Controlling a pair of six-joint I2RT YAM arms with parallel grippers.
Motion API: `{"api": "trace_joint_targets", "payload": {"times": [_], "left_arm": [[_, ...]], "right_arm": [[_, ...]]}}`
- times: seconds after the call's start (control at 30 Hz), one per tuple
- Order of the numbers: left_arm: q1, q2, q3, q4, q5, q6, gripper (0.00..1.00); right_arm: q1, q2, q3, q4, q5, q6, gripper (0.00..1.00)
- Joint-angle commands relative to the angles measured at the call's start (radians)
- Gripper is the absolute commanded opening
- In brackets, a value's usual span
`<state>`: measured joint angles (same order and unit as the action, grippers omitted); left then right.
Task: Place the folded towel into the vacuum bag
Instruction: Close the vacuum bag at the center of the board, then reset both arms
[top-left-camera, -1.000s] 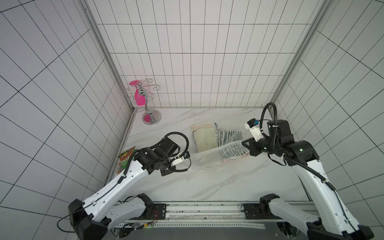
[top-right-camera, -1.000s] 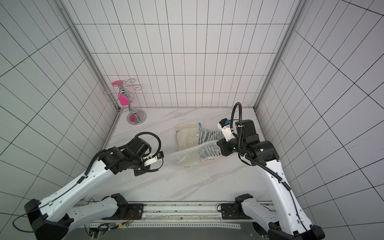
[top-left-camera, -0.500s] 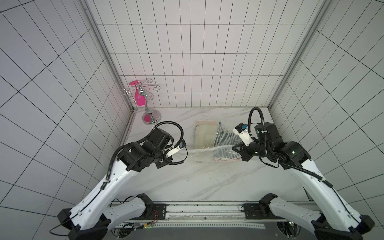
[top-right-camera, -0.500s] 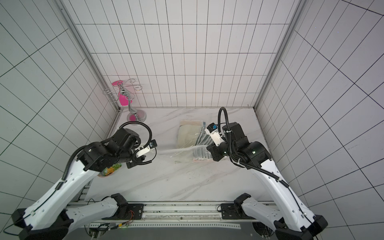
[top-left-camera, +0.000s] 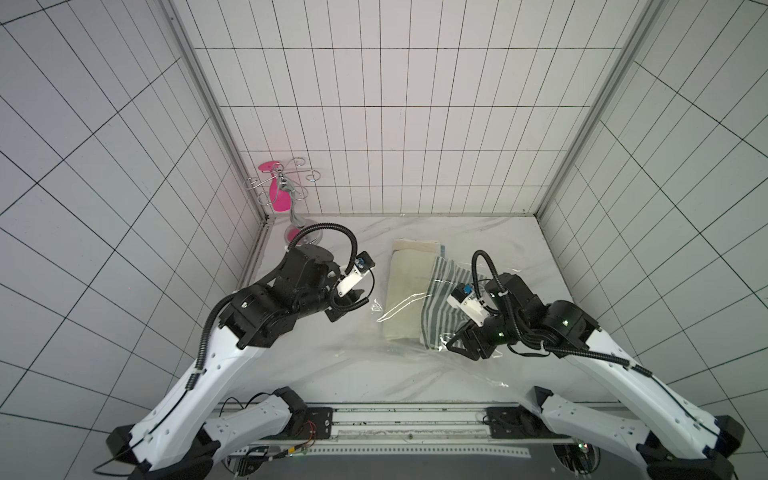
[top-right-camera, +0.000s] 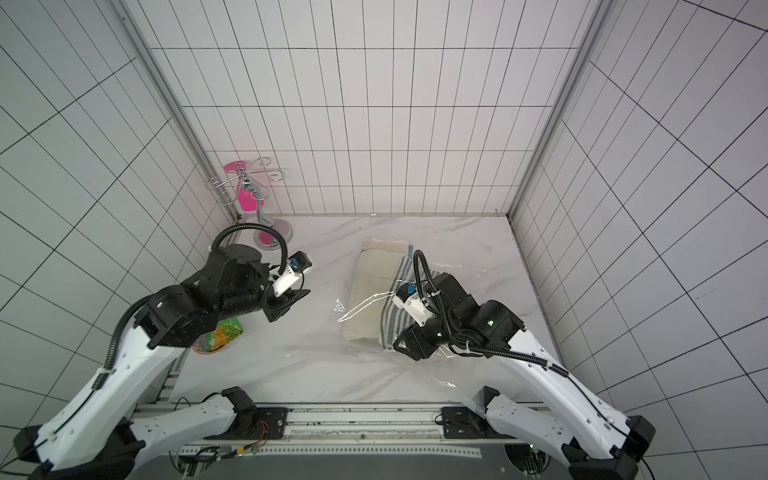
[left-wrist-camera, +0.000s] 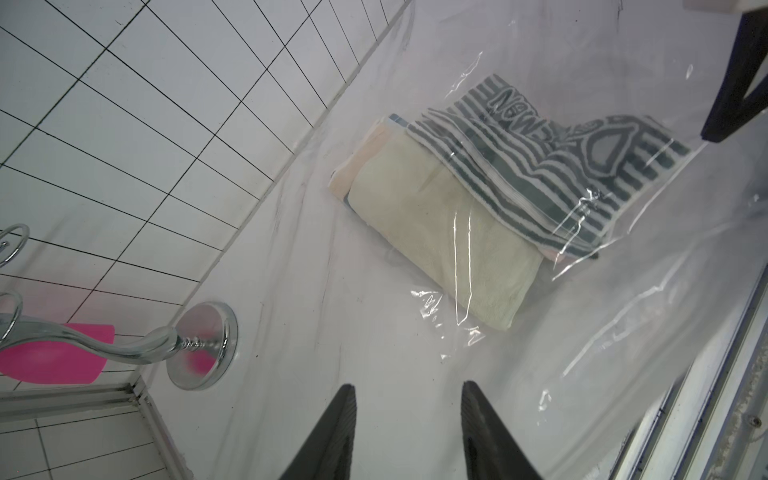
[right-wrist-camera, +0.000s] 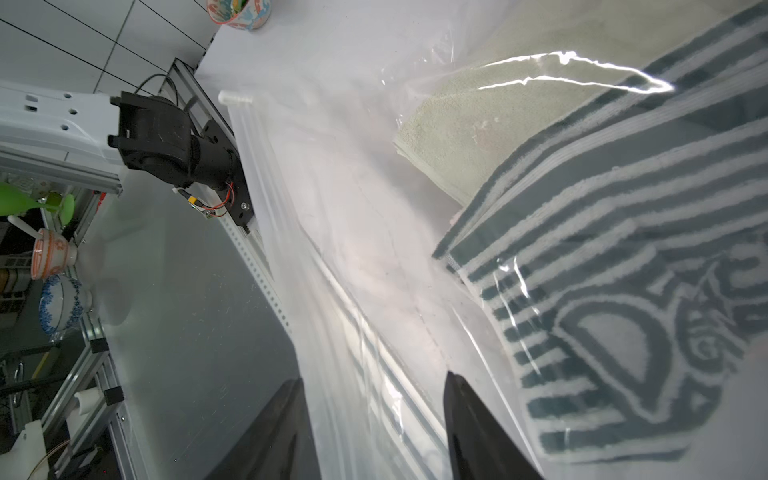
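The vacuum bag (top-left-camera: 415, 365) (top-right-camera: 365, 361) lies on the marble table as a clear, glossy sheet, its near side raised. Through its film I see a grey-striped folded towel (top-left-camera: 444, 299) (top-right-camera: 390, 326) (left-wrist-camera: 540, 166) (right-wrist-camera: 623, 249) resting partly on a cream folded towel (top-left-camera: 407, 291) (top-right-camera: 370, 291) (left-wrist-camera: 440, 220) (right-wrist-camera: 478, 124). My left gripper (top-left-camera: 353, 303) (left-wrist-camera: 409, 386) hovers open to the left of the bag, nothing between its fingers. My right gripper (top-left-camera: 455, 343) (right-wrist-camera: 374, 378) stands open above the bag's near edge beside the striped towel, with film below its jaws.
A chrome stand (top-left-camera: 301, 237) (left-wrist-camera: 203, 345) with a pink piece (top-left-camera: 278, 199) stands in the back left corner. A green and orange snack packet (top-right-camera: 218, 336) lies by the left wall. Tiled walls close three sides; a metal rail (top-left-camera: 415, 415) runs along the front edge.
My right gripper has opened and moved forward and left, off the bag edge. My left gripper has opened and moved back a little. The bag mouth is still raised.
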<state>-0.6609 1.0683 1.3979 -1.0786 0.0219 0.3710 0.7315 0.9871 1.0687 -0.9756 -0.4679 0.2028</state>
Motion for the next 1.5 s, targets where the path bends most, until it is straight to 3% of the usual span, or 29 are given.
{"api": "trace_joint_targets", "payload": {"times": [0.0,0.17,0.23,0.3,0.47,0.7,0.87,1.1,1.2,1.27,1.47], "left_arm": [[0.000,0.057,-0.005,0.131,0.003,-0.146,0.40],[0.001,0.141,-0.034,0.254,0.058,-0.287,0.38],[-0.004,0.178,-0.076,0.322,0.149,-0.337,0.37],[-0.026,0.217,-0.124,0.384,0.168,-0.392,0.36],[-0.102,0.337,-0.213,0.508,0.198,-0.464,0.36],[-0.108,0.537,-0.198,0.550,0.153,-0.537,0.34],[-0.053,0.613,-0.180,0.557,0.095,-0.555,0.35],[0.032,0.692,-0.149,0.597,0.095,-0.580,0.35],[0.037,0.730,-0.129,0.593,0.062,-0.557,0.35],[0.047,0.749,-0.103,0.554,-0.001,-0.546,0.35],[0.074,0.712,-0.168,0.510,-0.066,-0.597,0.34]], "right_arm": [[-0.021,0.020,0.024,0.017,-0.104,0.144,0.71],[-0.176,0.011,0.039,0.057,-0.203,0.265,0.73],[-0.286,0.044,0.031,0.010,-0.106,0.302,0.72],[-0.363,0.108,0.013,-0.029,0.010,0.319,0.67],[-0.409,0.258,-0.050,0.072,0.210,0.352,0.64],[-0.452,0.548,-0.045,0.326,0.216,0.328,0.64],[-0.437,0.857,0.183,0.350,0.180,0.242,0.63],[-0.357,1.213,0.659,0.277,0.198,0.130,0.63],[-0.362,1.214,0.701,0.261,0.194,0.090,0.65],[-0.367,1.129,0.648,0.248,0.177,0.102,0.66],[-0.363,0.714,0.185,0.352,0.214,0.261,0.67]]}}
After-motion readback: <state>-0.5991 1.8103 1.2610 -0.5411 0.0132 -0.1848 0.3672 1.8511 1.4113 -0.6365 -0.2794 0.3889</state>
